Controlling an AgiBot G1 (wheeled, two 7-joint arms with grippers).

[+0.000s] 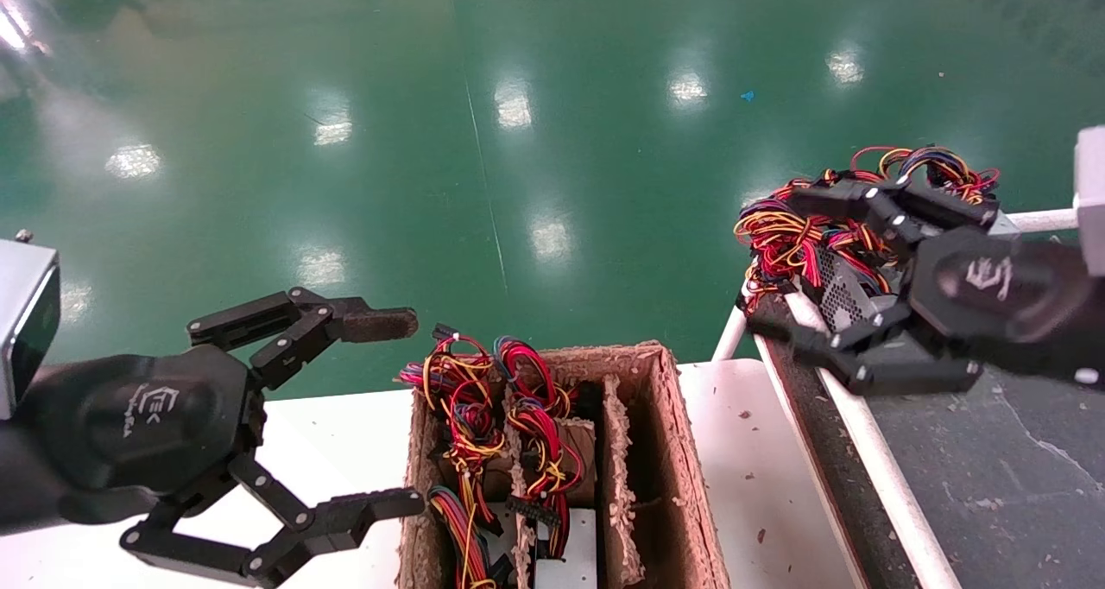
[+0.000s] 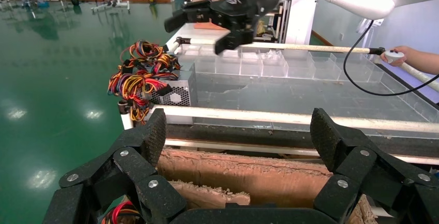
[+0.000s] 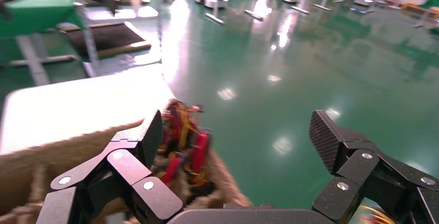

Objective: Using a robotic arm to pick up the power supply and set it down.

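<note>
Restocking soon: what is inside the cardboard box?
The cardboard box holds red, yellow and black wire bundles in its left slots; the units beneath are mostly hidden. The right slot looks dark.

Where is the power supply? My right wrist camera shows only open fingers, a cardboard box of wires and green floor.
Observer: The power supply lies at the end of the dark belt, and its wires spill past the belt's end.
Operator: Is my right gripper touching it?
Observer: No. In the left wrist view the right gripper hangs open above it, with a clear gap.
Operator: And the left arm?
Observer: The left gripper is open over the white table, beside the cardboard box.
</note>
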